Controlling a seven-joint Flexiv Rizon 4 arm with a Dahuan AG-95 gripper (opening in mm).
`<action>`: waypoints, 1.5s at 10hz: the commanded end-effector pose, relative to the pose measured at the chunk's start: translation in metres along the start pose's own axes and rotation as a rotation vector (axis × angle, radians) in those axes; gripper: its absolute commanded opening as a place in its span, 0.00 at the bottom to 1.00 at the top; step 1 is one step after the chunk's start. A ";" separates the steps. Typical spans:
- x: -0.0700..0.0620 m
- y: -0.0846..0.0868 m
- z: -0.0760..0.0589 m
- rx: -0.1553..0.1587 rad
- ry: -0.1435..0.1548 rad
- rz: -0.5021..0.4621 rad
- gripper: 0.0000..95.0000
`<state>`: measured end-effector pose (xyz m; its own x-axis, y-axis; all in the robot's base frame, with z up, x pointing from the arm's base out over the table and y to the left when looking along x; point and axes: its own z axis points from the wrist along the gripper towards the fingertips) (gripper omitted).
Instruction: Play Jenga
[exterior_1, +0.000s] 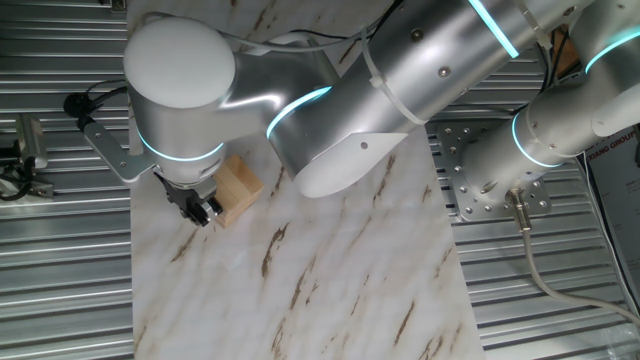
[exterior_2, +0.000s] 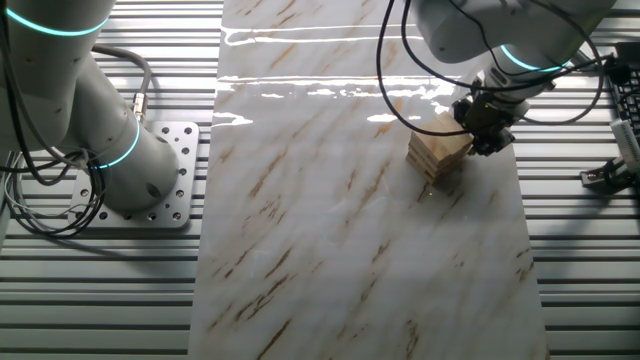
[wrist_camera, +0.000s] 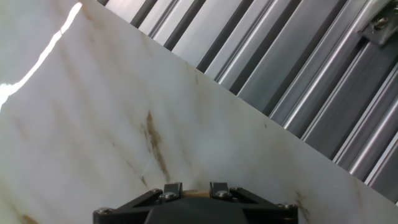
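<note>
The Jenga stack (exterior_1: 238, 188) is a small low pile of light-tan wooden blocks near the edge of the marble board; the other fixed view shows it too (exterior_2: 438, 152). My gripper (exterior_1: 203, 210) is down at the stack's side, touching it, as the other fixed view (exterior_2: 485, 138) confirms. In the hand view the gripper (wrist_camera: 195, 188) has its jaws close together with a thin strip of tan block (wrist_camera: 195, 195) between the two fingers. The arm's wrist hides part of the stack in one fixed view.
The marble board (exterior_2: 330, 230) lies on a ribbed metal table (exterior_2: 580, 280); its edge (wrist_camera: 261, 118) runs just beyond the gripper. A second arm's base stands on a bolted plate (exterior_2: 165, 185). Cables (exterior_2: 395, 70) hang over the board. A clamp (exterior_2: 608, 172) lies at the right.
</note>
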<state>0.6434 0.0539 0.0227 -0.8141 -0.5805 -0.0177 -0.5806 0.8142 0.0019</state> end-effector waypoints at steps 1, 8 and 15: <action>0.000 0.001 0.000 -0.002 -0.001 0.001 0.00; -0.002 0.000 0.000 -0.003 -0.003 -0.005 0.00; -0.005 -0.001 -0.001 -0.001 -0.002 -0.011 0.00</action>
<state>0.6476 0.0563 0.0236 -0.8071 -0.5902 -0.0194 -0.5903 0.8072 0.0022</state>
